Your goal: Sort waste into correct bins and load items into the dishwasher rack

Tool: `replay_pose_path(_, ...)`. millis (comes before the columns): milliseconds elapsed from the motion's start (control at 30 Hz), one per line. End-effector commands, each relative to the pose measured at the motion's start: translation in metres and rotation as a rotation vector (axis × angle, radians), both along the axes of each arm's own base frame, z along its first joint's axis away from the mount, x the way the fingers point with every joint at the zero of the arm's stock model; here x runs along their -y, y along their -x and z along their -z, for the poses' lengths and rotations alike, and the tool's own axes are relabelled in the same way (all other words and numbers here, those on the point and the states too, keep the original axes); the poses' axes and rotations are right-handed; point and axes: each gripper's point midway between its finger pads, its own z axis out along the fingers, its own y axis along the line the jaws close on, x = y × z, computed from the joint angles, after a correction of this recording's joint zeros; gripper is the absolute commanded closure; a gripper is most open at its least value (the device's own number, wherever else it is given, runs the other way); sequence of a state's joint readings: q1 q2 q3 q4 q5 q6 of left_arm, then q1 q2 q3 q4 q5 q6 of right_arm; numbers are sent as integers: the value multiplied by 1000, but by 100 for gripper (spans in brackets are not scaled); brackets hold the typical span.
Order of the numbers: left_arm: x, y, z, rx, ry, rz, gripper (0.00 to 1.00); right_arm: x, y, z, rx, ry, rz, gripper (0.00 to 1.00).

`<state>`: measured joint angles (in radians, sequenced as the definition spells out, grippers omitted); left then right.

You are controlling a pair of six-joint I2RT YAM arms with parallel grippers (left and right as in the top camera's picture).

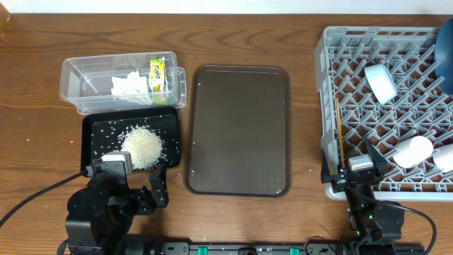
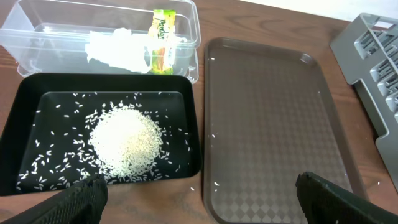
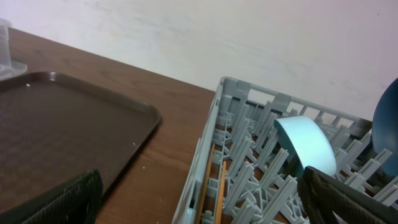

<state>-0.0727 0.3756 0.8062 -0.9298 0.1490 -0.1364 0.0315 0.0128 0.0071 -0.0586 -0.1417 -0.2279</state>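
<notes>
The clear tub (image 1: 78, 67) at back left holds the white tissue (image 1: 129, 86) and the yellow-green wrapper (image 1: 157, 74). The black tray (image 1: 95, 127) in front of it holds a pile of rice (image 1: 144, 146). The grey rack (image 1: 327, 71) at right holds the pale green cup (image 1: 381, 82), blue dish (image 1: 446, 42), white bowl (image 1: 413, 151), pink cup (image 1: 446, 157) and chopsticks (image 1: 340, 131). My left gripper (image 2: 199, 202) is open and empty, near the black tray's (image 2: 25, 106) front edge. My right gripper (image 3: 199, 202) is open and empty over the rack's (image 3: 211, 130) front left corner.
The large brown serving tray (image 1: 238, 129) lies between the bins and the rack. A few stray rice grains (image 2: 193, 188) lie on the wood and on the brown tray's near left edge. The table's front edge is close behind both arms.
</notes>
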Motion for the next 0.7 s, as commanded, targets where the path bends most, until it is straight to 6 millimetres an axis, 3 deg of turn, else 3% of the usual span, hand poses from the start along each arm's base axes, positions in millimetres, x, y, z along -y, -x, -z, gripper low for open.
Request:
replay_pose_path(0, -7, 1, 3, -1, -34, -28, 0, -2, 1, 0, 3, 13, -7, 1)
replay_pose_path(233, -19, -6, 40, 0, -37, -93, 0, -2, 1, 0, 4, 13, -7, 1)
replay_pose_path(400, -23, -26, 67, 120, -31, -113, 0, -2, 1, 0, 4, 13, -7, 1)
replay_pose_path(667, -23, -58, 72, 398, -20, -114, 0, -2, 1, 0, 4, 13, -7, 1)
